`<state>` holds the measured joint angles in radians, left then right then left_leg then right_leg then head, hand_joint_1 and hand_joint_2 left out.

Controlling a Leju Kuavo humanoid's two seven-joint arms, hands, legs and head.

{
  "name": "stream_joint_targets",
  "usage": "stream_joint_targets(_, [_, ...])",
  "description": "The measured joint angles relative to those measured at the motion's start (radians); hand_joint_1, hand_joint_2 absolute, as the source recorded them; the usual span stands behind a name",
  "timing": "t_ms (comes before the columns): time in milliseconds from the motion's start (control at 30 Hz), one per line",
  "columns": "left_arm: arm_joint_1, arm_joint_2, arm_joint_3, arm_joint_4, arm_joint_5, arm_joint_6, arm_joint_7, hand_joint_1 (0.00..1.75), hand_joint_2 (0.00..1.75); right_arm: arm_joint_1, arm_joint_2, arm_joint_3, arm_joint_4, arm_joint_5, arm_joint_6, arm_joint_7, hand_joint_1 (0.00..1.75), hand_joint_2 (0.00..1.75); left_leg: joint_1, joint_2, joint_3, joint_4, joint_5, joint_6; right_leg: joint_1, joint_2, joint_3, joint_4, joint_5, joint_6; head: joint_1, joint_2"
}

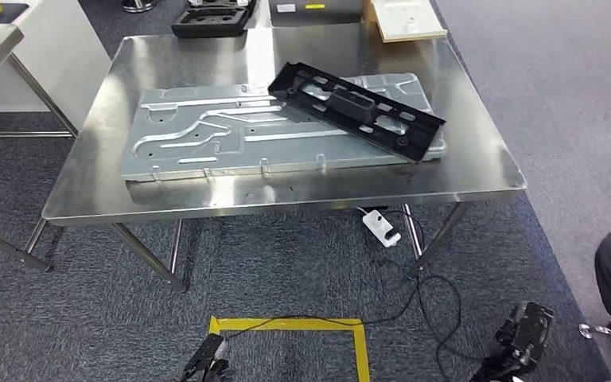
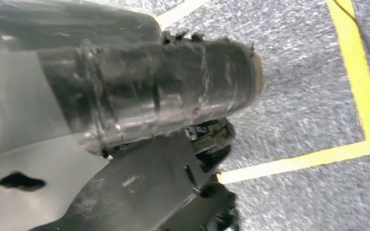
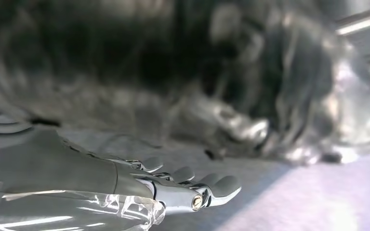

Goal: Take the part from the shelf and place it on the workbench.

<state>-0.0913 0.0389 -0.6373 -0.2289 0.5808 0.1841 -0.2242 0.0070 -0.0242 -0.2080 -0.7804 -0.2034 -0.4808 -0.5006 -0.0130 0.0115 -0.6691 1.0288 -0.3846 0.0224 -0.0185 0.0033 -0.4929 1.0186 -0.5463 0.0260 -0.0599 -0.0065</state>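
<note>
The long black plastic bracket part point(image 1: 356, 108) is lying on the stamped metal panel point(image 1: 231, 135) on the steel workbench point(image 1: 477, 171). The right hand point(image 3: 183, 185) is hanging with straight, empty fingers over blurred grey carpet; the left hand point(image 1: 207, 362), near yellow floor tape point(image 2: 356, 72), cannot be judged.

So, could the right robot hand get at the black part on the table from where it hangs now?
Probably yes: the right robot hand hangs low beside the table, holding nothing, and the black part lies uncovered on the metal panel toward that side.

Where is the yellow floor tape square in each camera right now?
Head view: yellow tape square at bottom centre, below the table.
Left wrist view: its lines run past the left hand.
Right wrist view: not in it.
Shared landmark: grey carpet.
</note>
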Motion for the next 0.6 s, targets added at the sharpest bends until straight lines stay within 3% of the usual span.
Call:
stream_joint_targets(67, [0.003,0.000,0.005,0.002,-0.001,-0.003,0.002,0.00,0.00,-0.016,0.014,-0.019,0.098,-0.006,0.002,0.057,0.00,0.00,0.005,-0.001,-0.007,0.003,0.005,-0.011,0.002,-0.002,-0.016,-0.001,0.014,-0.017,0.001,0.000])
stream_joint_targets(100, [0.007,0.000,0.006,0.002,-0.002,-0.004,0.003,0.00,0.00,-0.025,0.022,-0.028,0.145,-0.012,-0.001,0.103,0.00,0.00,0.008,-0.002,-0.015,0.018,-0.019,-0.017,0.002,-0.003,-0.025,-0.001,0.024,-0.026,0.000,0.000])
stream_joint_targets(133, [0.010,-0.001,0.006,0.003,-0.005,-0.005,0.004,0.00,0.00,-0.033,0.031,-0.037,0.189,-0.020,-0.005,0.148,0.00,0.00,0.011,-0.003,-0.026,0.051,-0.063,-0.023,0.001,-0.005,-0.036,-0.002,0.036,-0.034,-0.001,0.000])
stream_joint_targets(200, [0.012,-0.003,0.006,0.004,-0.011,-0.007,0.006,0.00,0.00,-0.046,0.049,-0.054,0.266,-0.034,-0.008,0.214,0.00,0.00,0.014,-0.003,-0.050,0.161,-0.175,-0.031,0.002,-0.005,-0.062,-0.001,0.060,-0.043,-0.005,0.000])
stream_joint_targets(233, [0.010,-0.006,0.006,0.004,-0.015,-0.009,0.007,0.00,0.00,-0.051,0.059,-0.063,0.298,-0.039,-0.004,0.233,0.00,0.00,0.014,-0.003,-0.056,0.218,-0.210,-0.033,0.004,-0.005,-0.077,0.001,0.071,-0.044,-0.006,0.000])
stream_joint_targets(267, [0.009,-0.008,0.006,0.004,-0.019,-0.010,0.009,0.00,0.00,-0.054,0.068,-0.070,0.327,-0.041,0.002,0.247,0.00,0.00,0.015,-0.004,-0.051,0.259,-0.219,-0.032,0.005,-0.006,-0.093,0.004,0.083,-0.045,-0.006,0.000])
stream_joint_targets(300, [0.007,-0.010,0.006,0.004,-0.024,-0.010,0.013,0.00,0.00,-0.057,0.076,-0.076,0.352,-0.042,0.008,0.259,0.00,0.00,0.014,-0.004,-0.034,0.273,-0.206,-0.030,0.007,-0.006,-0.109,0.008,0.093,-0.045,-0.006,0.000])
stream_joint_targets(367, [0.003,-0.015,0.006,0.004,-0.034,-0.009,0.022,0.00,0.00,-0.063,0.091,-0.087,0.395,-0.042,0.016,0.280,0.00,0.00,0.010,-0.006,0.052,0.201,-0.152,-0.018,0.010,-0.005,-0.140,0.016,0.111,-0.044,-0.006,0.000])
stream_joint_targets(433, [-0.009,-0.018,0.006,0.004,-0.045,-0.003,0.031,0.00,0.00,-0.071,0.107,-0.095,0.431,-0.041,0.024,0.300,0.00,0.00,0.002,-0.007,0.162,0.052,-0.150,0.000,0.011,-0.006,-0.158,0.019,0.129,-0.039,-0.005,0.000])
stream_joint_targets(467, [-0.016,-0.020,0.006,0.004,-0.049,0.000,0.034,0.00,0.00,-0.074,0.113,-0.098,0.446,-0.039,0.028,0.312,0.00,0.00,-0.003,-0.008,0.195,-0.004,-0.161,0.007,0.009,-0.008,-0.161,0.017,0.139,-0.034,-0.006,0.000])
stream_joint_targets(500, [-0.021,-0.022,0.006,0.004,-0.054,0.004,0.038,0.00,0.00,-0.078,0.117,-0.100,0.459,-0.034,0.031,0.325,0.00,0.00,-0.007,-0.009,0.211,-0.039,-0.171,0.011,0.007,-0.009,-0.163,0.013,0.150,-0.028,-0.006,0.000])
stream_joint_targets(567, [-0.027,-0.025,0.006,0.004,-0.058,0.003,0.042,0.00,0.00,-0.083,0.120,-0.103,0.484,-0.011,0.032,0.361,0.00,0.00,-0.007,-0.006,0.206,-0.058,-0.152,0.017,0.004,-0.009,-0.165,0.005,0.166,-0.016,-0.006,0.000])
stream_joint_targets(600, [-0.028,-0.027,0.006,0.004,-0.058,-0.001,0.043,0.00,0.00,-0.084,0.121,-0.103,0.496,0.006,0.032,0.384,0.00,0.00,-0.004,-0.004,0.199,-0.066,-0.138,0.024,0.004,-0.008,-0.170,0.011,0.153,-0.010,-0.004,0.000])
